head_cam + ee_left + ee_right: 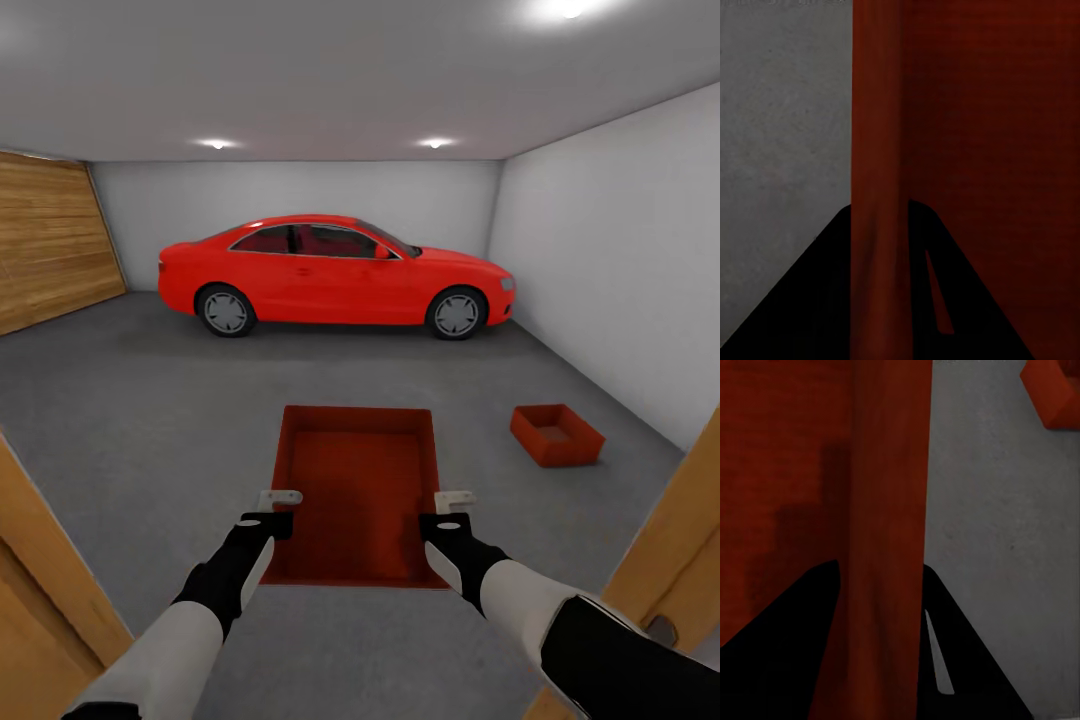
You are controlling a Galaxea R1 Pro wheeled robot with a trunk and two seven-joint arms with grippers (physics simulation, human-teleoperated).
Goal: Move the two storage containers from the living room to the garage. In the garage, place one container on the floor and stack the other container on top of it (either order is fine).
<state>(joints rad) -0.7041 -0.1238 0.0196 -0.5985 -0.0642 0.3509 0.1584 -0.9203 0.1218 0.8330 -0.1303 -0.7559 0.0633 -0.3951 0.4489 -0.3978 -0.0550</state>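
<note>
At the far left a wooden slatted door (55,240) lines the garage wall, and a door frame (45,600) edges the near view, so the robot looks to be just entering the garage; the step in hand is carrying the second bin in for stacking. The left gripper (280,498) is clamped on the left wall of the carried container (355,500), and the left wrist view confirms it: the orange-red wall (881,187) runs between its dark fingers (817,300). The carried bin hangs open side up between the arms, above the grey concrete floor (130,420). Behind it, well apart, stands the red car (335,275) along the back wall. The right gripper (455,497) likewise pinches the bin's right wall, the rim (889,547) sitting between its fingers (967,660). Farther right, the other container (556,434) rests on the floor near the white wall, turned a little askew. The next move probably calls for rolling forward and to the right, squaring the held bin to the skewed one, then lowering it level on top of it before both grips let go. Counted: two containers, one car, two grippers, one slatted door in sight
</note>
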